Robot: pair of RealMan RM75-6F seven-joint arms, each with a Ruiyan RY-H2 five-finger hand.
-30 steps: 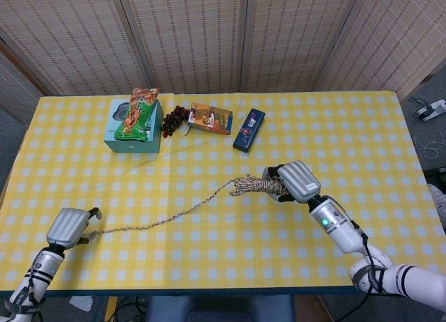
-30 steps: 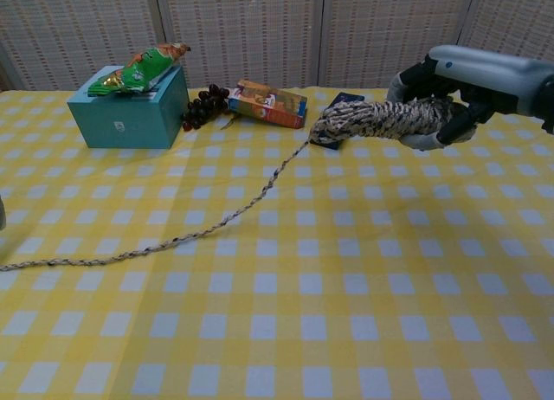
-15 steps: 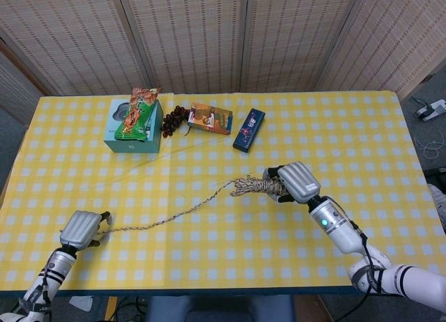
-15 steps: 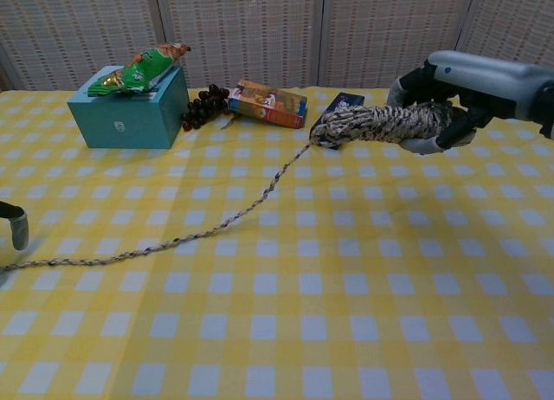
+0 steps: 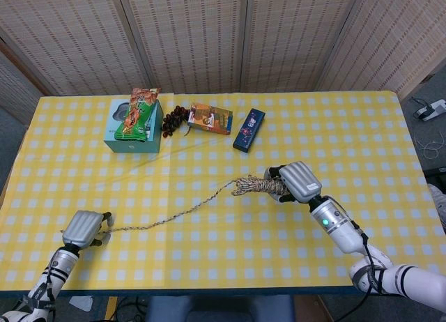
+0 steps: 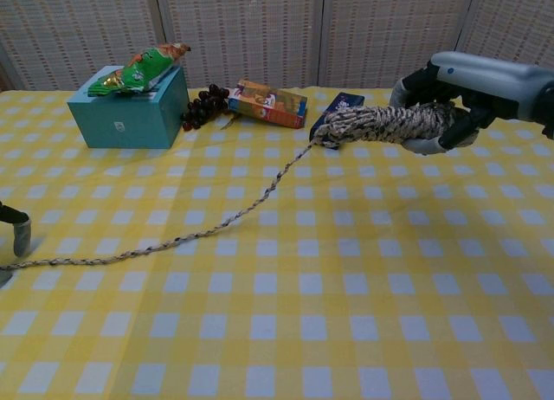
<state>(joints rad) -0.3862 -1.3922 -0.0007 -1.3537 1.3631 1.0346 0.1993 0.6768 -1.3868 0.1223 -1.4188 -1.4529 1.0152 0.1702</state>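
Observation:
A braided rope (image 5: 182, 214) (image 6: 216, 228) runs across the yellow checked table (image 5: 230, 155). Its wound bundle (image 5: 258, 186) (image 6: 381, 123) is gripped by my right hand (image 5: 298, 181) (image 6: 459, 93) a little above the cloth at centre right. The loose strand trails left to my left hand (image 5: 86, 228), whose fingers are open around the strand by its far end near the front left edge; in the chest view only a fingertip (image 6: 17, 231) of that hand shows at the left border.
At the back stand a teal box (image 5: 132, 130) (image 6: 130, 110) with a green snack bag (image 5: 136, 113) on top, a bunch of dark grapes (image 5: 174, 120), an orange carton (image 5: 210, 118) and a dark blue packet (image 5: 249, 129). Woven screens close off the rear.
My left hand has slid right along the rope, most of it in the first half second. The right hand and bundle have barely shifted.

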